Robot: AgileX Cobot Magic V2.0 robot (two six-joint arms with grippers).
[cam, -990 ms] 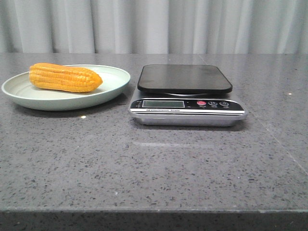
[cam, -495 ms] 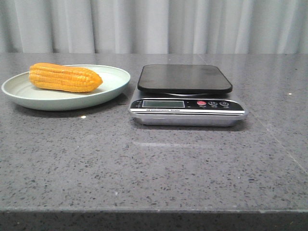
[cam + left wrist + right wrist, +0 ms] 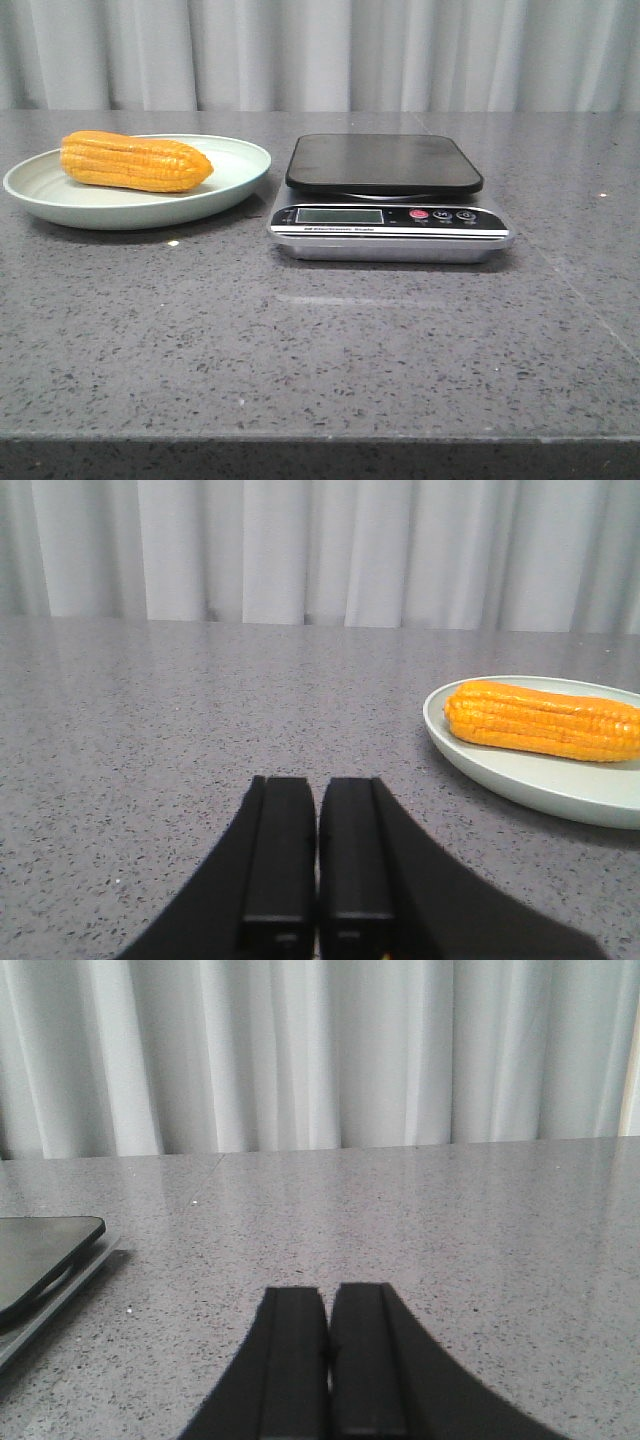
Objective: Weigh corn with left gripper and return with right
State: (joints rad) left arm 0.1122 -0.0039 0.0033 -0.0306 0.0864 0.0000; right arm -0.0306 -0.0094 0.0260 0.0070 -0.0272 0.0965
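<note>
The left gripper sits low over the grey speckled table, its two black fingers pressed side by side with only a thin seam between them, nothing held. Ahead of those fingertips and off to the gripper's right lies a pale green plate, well apart from the fingers, and on it rests the corn, lying on its side across the plate with its rows of orange-yellow kernels running lengthwise. In the front view the same corn lies toward the back half of the plate, its blunt end to the left and its tapered end pointing right toward a kitchen scale; the plate's rim comes near the scale but stays apart from it. The scale's black weighing platform is bare, and below it a silver front panel carries a display and a red button. The right gripper is likewise closed on nothing, fingers together, low above the table; ahead and to its left a corner of the scale's platform shows. Furthest back, a pale pleated curtain hangs behind the table's far edge.
</note>
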